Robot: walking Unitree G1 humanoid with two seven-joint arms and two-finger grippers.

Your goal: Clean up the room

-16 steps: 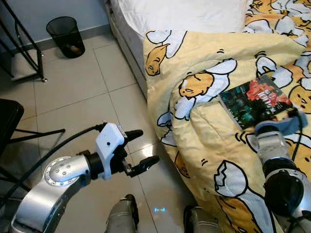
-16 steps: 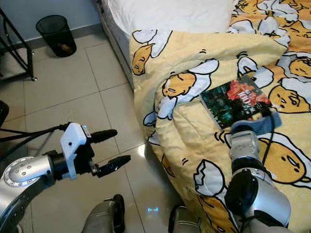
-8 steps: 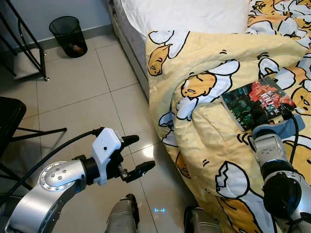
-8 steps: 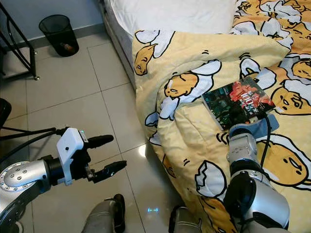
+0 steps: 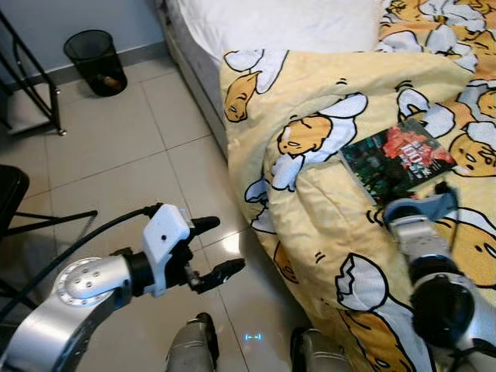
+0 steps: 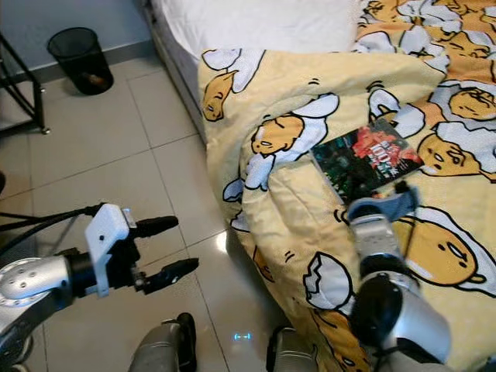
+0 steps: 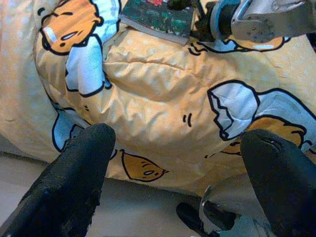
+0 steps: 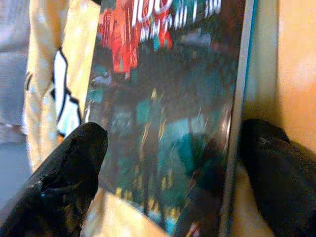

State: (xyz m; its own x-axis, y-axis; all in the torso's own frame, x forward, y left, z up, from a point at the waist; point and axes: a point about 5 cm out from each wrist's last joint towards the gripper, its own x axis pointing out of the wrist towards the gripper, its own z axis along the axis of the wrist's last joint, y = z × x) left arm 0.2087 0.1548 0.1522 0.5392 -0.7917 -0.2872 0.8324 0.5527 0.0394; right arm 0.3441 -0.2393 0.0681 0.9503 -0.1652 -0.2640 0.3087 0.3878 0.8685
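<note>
Right gripper has its jaws spread wide, one black finger on each side of the near end of the dark, glossy book with the red-and-teal cover. Looks like the fingers are level with the book's edges, but the wrist view is blurry, so I can't say if they're actually touching it. From the head camera that arm reaches over the bed, with the book just past its wrist.

Left gripper also has its jaws wide apart with nothing in them. It hovers over the floor, pointed at the side of the bed.

The book lies flat on the yellow quilted duvet with the cartoon egg print, right beside a puffy fold. The duvet hangs over the bed's edge toward the floor, and a white sheet or pillow sits further up the bed.

Around it: beige tiled floor, a black mesh wastebasket by the grey wall with something small inside, and a black metal frame nearby.
</note>
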